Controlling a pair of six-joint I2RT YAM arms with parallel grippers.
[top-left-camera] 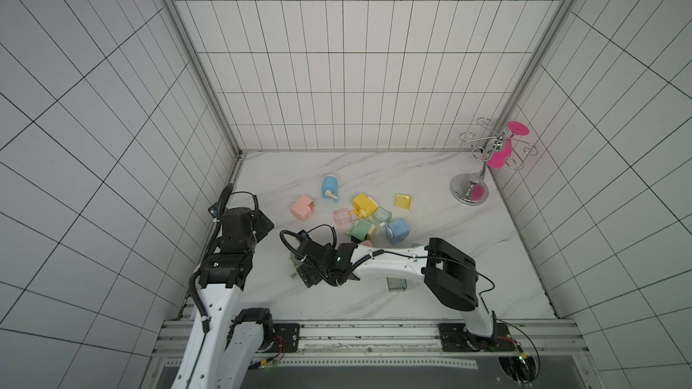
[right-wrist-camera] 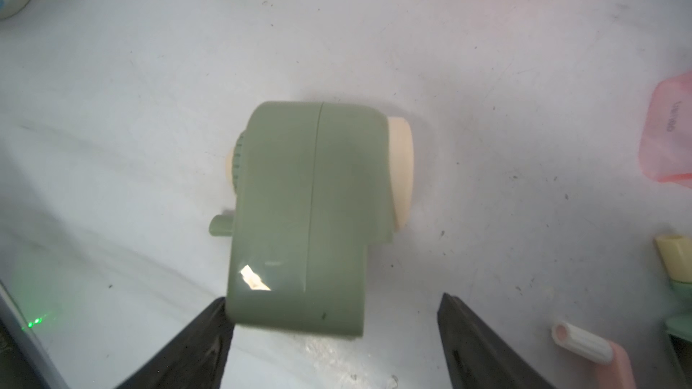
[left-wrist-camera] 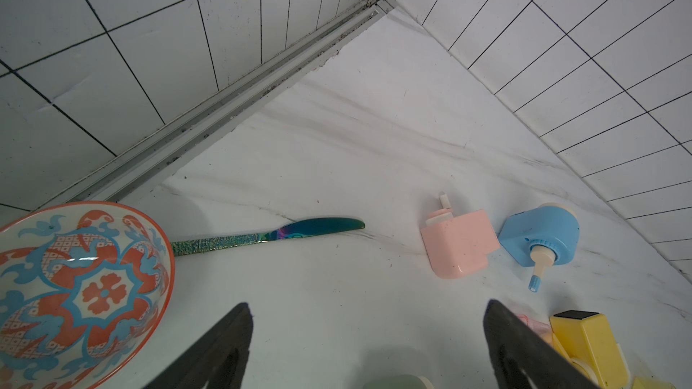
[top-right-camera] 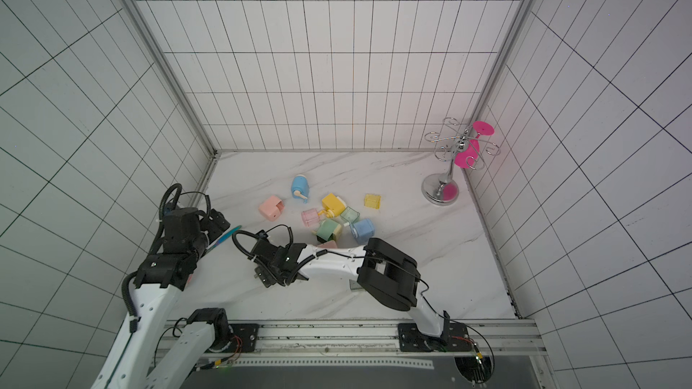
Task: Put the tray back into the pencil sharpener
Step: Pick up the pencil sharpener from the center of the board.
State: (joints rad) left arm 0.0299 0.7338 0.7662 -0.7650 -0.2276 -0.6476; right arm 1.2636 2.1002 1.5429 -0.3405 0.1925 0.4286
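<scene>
The right gripper [right-wrist-camera: 335, 301] has its jaws spread wide around the green pencil sharpener [right-wrist-camera: 310, 200]; one finger [right-wrist-camera: 194, 338] is at its edge, the opposite one is apart. I judge the step is to grasp this body, so it is better to close on the two flat sides, not on the cream disc [right-wrist-camera: 402, 170] or the crank stub [right-wrist-camera: 221, 227], and to keep the slot free. The sharpener lies on the marble table [top-left-camera: 374, 174], near and left of the other coloured sharpeners [top-left-camera: 361, 202]. Its body is sage green, glossy and rounded. The smoky tray [top-left-camera: 397, 283] lies to the right, partly under the forearm [top-left-camera: 393, 263]. The left gripper [left-wrist-camera: 367, 304] is spread and empty.
</scene>
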